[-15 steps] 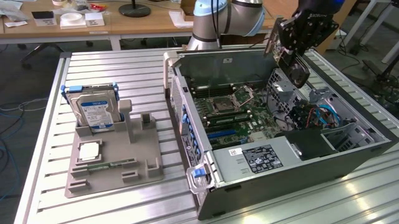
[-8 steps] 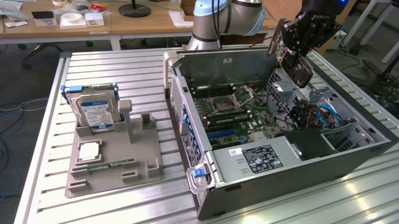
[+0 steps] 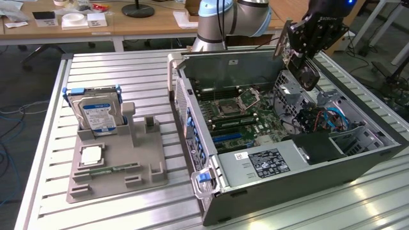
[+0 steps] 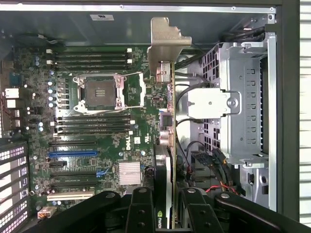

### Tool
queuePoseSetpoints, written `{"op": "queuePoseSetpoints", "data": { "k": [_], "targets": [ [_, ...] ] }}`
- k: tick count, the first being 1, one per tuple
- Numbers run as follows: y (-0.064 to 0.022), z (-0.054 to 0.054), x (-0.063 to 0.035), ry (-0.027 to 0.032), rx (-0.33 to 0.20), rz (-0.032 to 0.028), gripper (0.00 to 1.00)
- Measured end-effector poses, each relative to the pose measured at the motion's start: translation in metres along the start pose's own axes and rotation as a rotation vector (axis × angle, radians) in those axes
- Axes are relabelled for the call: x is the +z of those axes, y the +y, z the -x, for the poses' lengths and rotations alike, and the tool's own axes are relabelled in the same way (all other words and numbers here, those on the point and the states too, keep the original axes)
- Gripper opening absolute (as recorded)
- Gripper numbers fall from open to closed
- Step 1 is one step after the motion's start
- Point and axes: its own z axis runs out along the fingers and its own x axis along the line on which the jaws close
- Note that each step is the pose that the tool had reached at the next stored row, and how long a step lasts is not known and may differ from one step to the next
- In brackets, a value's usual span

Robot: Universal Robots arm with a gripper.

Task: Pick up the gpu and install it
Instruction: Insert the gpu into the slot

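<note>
My gripper [image 3: 305,48] is shut on the gpu [image 3: 303,67] and holds it in the air above the far right part of the open computer case [image 3: 281,191]. The card hangs on edge, its dark face with a round fan turned toward the exterior view's left and its pale metal bracket [image 3: 280,45] toward the back. In the wrist view the gpu [image 4: 167,145] is seen edge-on between my two black fingers [image 4: 141,208], with the silvery bracket [image 4: 167,41] at its far end. Below it lies the green motherboard [image 4: 97,121] with its expansion slots [image 4: 73,153].
The case holds a CPU socket [image 3: 227,108], a metal drive cage [image 4: 243,102] with cables, and a power supply [image 3: 265,163]. On the exterior view's left a grey fixture [image 3: 121,163] carries a silver hard drive [image 3: 96,112]. A cluttered desk [image 3: 96,24] stands behind.
</note>
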Motion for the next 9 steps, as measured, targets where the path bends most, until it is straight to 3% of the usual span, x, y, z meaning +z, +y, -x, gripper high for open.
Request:
{"op": "queuePoseSetpoints", "data": {
  "k": [9],
  "targets": [
    [0.0001, 0.0, 0.0, 0.0, 0.0, 0.0, 0.27]
  ]
}}
